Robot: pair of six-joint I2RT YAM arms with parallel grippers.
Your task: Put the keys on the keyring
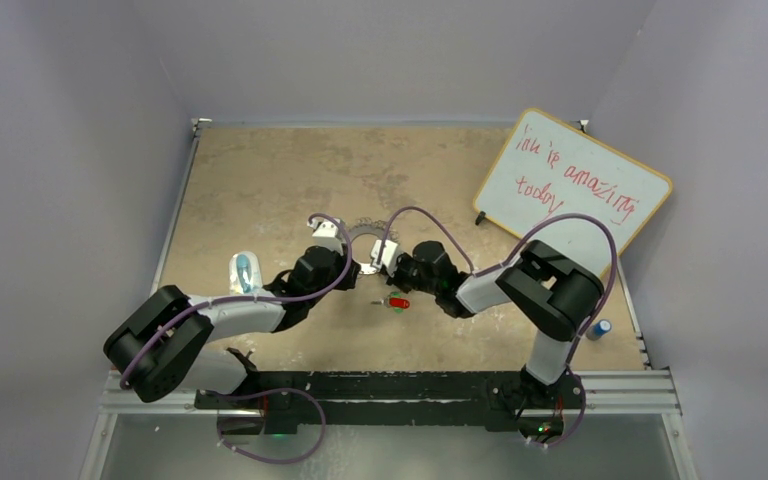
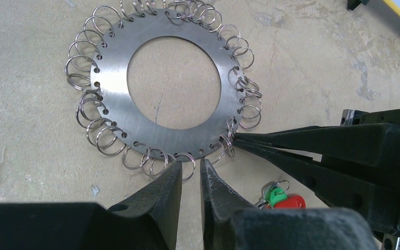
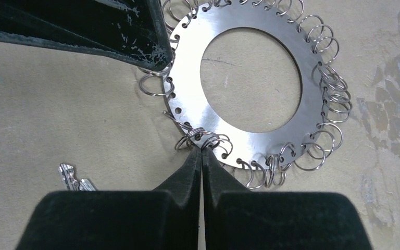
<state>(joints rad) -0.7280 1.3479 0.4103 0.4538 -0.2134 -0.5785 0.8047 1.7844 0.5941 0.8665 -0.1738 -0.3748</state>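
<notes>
The right gripper [image 3: 202, 150] was clenched, its fingertips pressed together at one small loop [image 3: 192, 138] on the near rim of the keyring [image 2: 120, 117]; whether the wire was actually nipped could not be confirmed. The left gripper [image 2: 190, 167] stood narrowly parted at another rim loop, holding nothing that could be verified. The keyring lay flat on the table [image 1: 260, 180] between both grippers. The keys [image 2: 284, 199], one red-headed and one green-headed, lay loose just beside it, unheld. In my judgement the keys are light, rigid and prone to skid on the surface, so they are best pinched across the plastic head. The loops look springy and slick and would need to be pried open, while the ring plate looks stiff. The tabletop was a mottled tan, bounded by plain grey walls. A whiteboard [image 1: 570, 185] rested at the far right.
</notes>
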